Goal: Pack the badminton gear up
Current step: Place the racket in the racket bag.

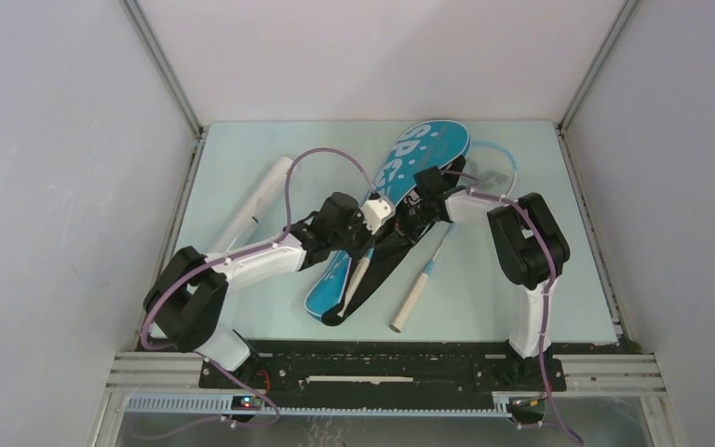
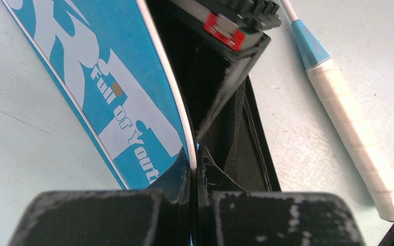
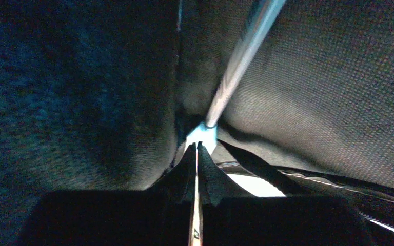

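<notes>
The blue "SPORT" racket bag [image 1: 419,154] lies slantwise mid-table, its side open. My left gripper [image 1: 391,207] is shut on the bag's white-piped flap edge [image 2: 182,123] and holds it up. My right gripper [image 1: 425,186] reaches into the opening; in the right wrist view it [image 3: 197,146] is shut and empty, just short of a racket's thin shaft [image 3: 236,66] inside the dark bag lining [image 3: 313,92]. A white handle [image 1: 355,277] lies inside the bag's near end. The second racket [image 1: 425,279] lies on the table right of the bag [image 2: 349,118]. The white tube [image 1: 261,200] lies at the left. No shuttlecocks show.
The light-green table [image 1: 540,279] is walled in by grey panels on three sides. The second racket's head [image 1: 495,163] lies beside my right arm near the back right. The arm bases and a black rail [image 1: 382,368] run along the near edge.
</notes>
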